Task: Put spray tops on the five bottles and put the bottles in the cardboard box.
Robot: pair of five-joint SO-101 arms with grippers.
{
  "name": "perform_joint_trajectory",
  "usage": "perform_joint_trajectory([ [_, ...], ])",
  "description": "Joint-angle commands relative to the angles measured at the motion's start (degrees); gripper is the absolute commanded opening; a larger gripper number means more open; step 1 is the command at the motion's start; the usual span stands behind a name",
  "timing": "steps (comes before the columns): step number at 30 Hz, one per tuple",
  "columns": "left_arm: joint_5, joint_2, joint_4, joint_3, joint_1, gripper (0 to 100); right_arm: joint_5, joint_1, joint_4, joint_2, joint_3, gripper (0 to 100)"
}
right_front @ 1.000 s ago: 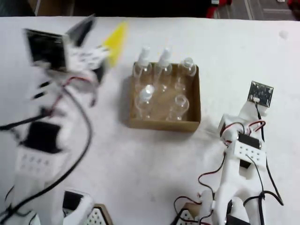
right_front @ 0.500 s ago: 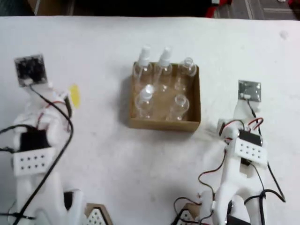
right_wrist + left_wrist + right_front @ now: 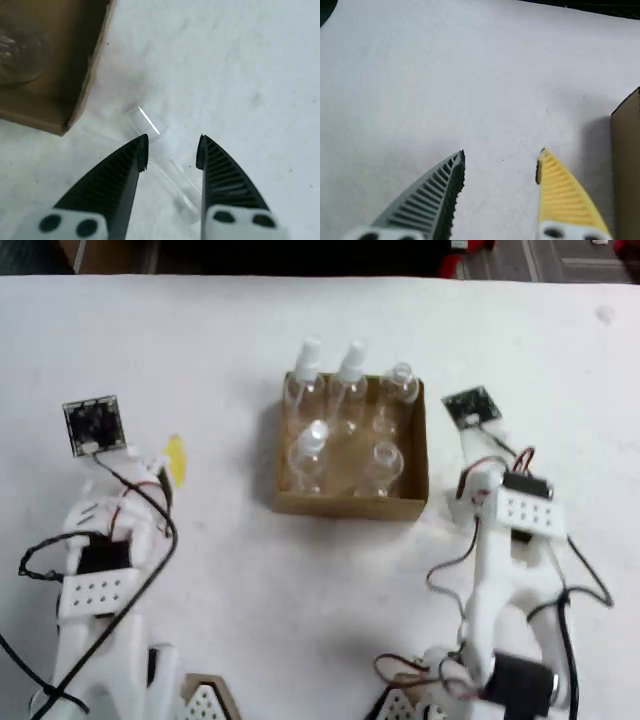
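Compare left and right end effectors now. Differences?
Colour: the left end effector has one grey finger and one yellow; the right end effector has two black fingers. Place: the left end effector is over the table, the right end effector by a corner of the cardboard box, over a clear plastic piece on the table. Shared: both open, gripping nothing.

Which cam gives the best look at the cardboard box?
High view: the whole cardboard box from above, all five bottles standing inside. Left wrist view catches one edge of it; right wrist view shows one corner and part of a bottle.
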State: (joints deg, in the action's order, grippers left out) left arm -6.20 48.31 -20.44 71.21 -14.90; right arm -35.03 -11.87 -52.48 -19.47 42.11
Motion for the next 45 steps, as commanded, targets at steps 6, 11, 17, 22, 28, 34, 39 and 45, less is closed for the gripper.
perform_joint_trajectory([
  [6, 0.97, 1.27, 1.93, 0.88, 2.68, 22, -9.41, 1.98, -1.71, 11.56, -10.55, 14.2],
  [11, 1.05, 1.27, 1.93, 0.88, 2.77, 22, -9.93, 2.33, -5.14, 8.31, -10.64, 14.4],
  [17, 1.05, 1.27, 1.93, 0.97, 2.77, 22, -15.74, 4.26, -6.99, 10.86, -10.46, 14.5],
  [22, 1.05, 1.27, 1.93, 0.97, 2.77, 22, -16.79, 1.45, -4.09, 17.98, -11.78, 14.5],
  [28, 1.05, 1.27, 1.93, 0.97, 2.86, 22, -16.70, -0.75, -0.75, 24.04, -13.98, 13.9],
  [34, 1.05, 1.27, 1.93, 0.97, 2.86, 22, -16.70, -0.31, 0.84, 23.25, -14.07, 1.5],
  [39, 1.05, 1.27, 1.93, 1.05, 2.86, 22, -16.70, -0.84, 0.75, 16.40, -14.15, 2.0],
  [45, 1.05, 1.27, 1.93, 1.14, 2.86, 22, -16.70, -3.12, 0.66, 2.24, -14.07, 1.7],
])
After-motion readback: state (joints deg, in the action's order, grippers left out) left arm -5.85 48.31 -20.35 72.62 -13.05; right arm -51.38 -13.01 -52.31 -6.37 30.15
